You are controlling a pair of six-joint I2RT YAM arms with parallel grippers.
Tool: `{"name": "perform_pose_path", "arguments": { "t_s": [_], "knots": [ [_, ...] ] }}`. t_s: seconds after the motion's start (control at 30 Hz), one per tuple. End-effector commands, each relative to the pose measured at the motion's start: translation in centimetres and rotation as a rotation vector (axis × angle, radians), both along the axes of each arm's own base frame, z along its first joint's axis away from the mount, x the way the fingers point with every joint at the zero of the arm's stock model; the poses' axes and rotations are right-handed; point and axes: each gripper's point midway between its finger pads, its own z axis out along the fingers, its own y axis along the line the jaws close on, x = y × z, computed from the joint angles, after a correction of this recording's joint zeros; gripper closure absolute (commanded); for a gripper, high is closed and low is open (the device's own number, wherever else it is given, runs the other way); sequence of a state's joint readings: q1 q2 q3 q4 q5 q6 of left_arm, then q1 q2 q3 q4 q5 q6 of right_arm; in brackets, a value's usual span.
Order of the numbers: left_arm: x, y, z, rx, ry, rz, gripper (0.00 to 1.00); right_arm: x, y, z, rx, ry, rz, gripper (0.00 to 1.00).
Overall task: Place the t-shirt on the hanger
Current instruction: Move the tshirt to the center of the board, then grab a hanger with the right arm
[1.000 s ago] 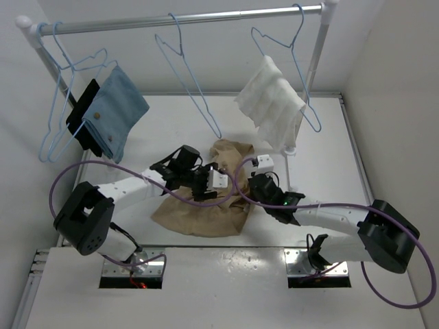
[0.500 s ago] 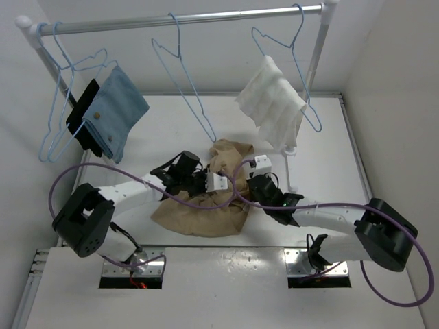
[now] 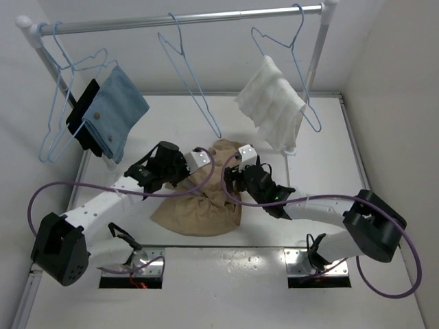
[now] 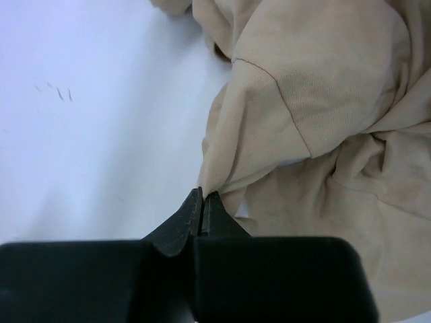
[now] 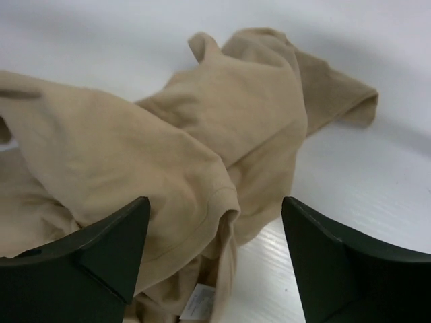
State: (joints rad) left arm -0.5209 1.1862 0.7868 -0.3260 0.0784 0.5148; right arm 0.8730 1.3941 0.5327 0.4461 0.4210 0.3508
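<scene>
The tan t-shirt (image 3: 202, 202) lies crumpled on the white table between my two arms. My left gripper (image 3: 204, 166) is shut on a fold at its edge; the left wrist view shows the jaws pressed together on the cloth (image 4: 203, 196), with the t-shirt (image 4: 323, 101) spreading to the right. My right gripper (image 3: 230, 175) stands open over the shirt's upper right part. In the right wrist view its gripper (image 5: 215, 208) straddles a hemmed fold of the t-shirt (image 5: 222, 121) without touching it, and a white label (image 5: 195, 303) shows below. The bare light-blue hanger (image 3: 192, 82) hangs from the rail behind.
A metal rail (image 3: 206, 17) spans the back on two posts. Hangers with a blue folded cloth (image 3: 116, 110) and a black object (image 3: 82, 113) hang at the left. A hanger with white textured cloth (image 3: 271, 103) hangs at the right. Purple cables loop over both arms.
My left gripper shut on the shirt's edge and drew back to the left with it. My right gripper opened, let go of the cloth and moved farther over the shirt.
</scene>
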Motion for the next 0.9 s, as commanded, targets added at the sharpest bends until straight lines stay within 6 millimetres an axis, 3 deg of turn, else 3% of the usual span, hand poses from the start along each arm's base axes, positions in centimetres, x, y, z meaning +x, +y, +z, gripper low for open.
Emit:
{"name": "perform_pose_path", "arguments": {
  "t_s": [0.0, 0.07, 0.13, 0.17, 0.27, 0.3, 0.5, 0.57, 0.6, 0.7, 0.77, 0.8, 0.87],
  "knots": [
    [-0.3, 1.8, -0.1, -0.010, 0.015, 0.129, 0.99, 0.7, 2.0, 5.2, 0.090, -0.084, 0.062, 0.20],
    [-0.3, 3.5, -0.9, 0.036, 0.007, 0.189, 0.97, -0.1, 1.9, 6.4, 0.070, -0.072, 0.104, 0.18],
    [-0.3, 4.6, -1.2, 0.061, -0.001, 0.214, 0.87, -1.1, 2.0, 7.0, 0.049, -0.050, 0.144, 0.16],
    [-0.5, 5.0, -1.4, 0.070, -0.002, 0.217, 0.65, -1.7, 1.5, 7.5, 0.032, -0.028, 0.154, 0.14],
    [-0.7, 5.0, -1.0, 0.049, -0.003, 0.207, 0.28, -3.2, 0.7, 7.9, -0.003, 0.017, 0.181, 0.14],
    [-0.9, 4.7, -0.5, 0.023, -0.007, 0.206, 0.26, -3.8, 0.4, 8.9, 0.024, 0.009, 0.186, 0.14],
    [-2.0, 2.5, 1.4, -0.105, -0.025, 0.106, 0.21, -5.7, -1.9, 10.9, -0.002, -0.020, 0.216, 0.08],
    [-2.6, 1.8, 2.2, -0.125, -0.050, 0.053, 0.21, -6.1, -1.7, 13.2, 0.015, -0.055, 0.257, 0.08],
    [-3.1, 2.1, 1.4, -0.119, -0.039, 0.053, 0.21, -6.2, -1.5, 13.9, 0.025, -0.059, 0.268, 0.08],
    [-3.9, 2.2, 1.0, -0.113, -0.052, 0.014, 0.21, -6.1, -0.4, 19.8, 0.056, -0.142, 0.332, 0.08],
    [-4.2, 2.1, 0.8, -0.107, -0.056, -0.001, 0.21, -6.2, 0.3, 22.2, 0.053, -0.174, 0.379, 0.08],
    [-4.2, 2.1, 0.8, -0.107, -0.056, -0.001, 0.21, -6.1, 0.9, 25.2, 0.075, -0.214, 0.397, 0.08],
    [-4.4, 2.2, 0.6, -0.107, -0.056, -0.001, 0.21, -6.8, 1.6, 27.7, 0.083, -0.245, 0.467, 0.08]
  ]
}}
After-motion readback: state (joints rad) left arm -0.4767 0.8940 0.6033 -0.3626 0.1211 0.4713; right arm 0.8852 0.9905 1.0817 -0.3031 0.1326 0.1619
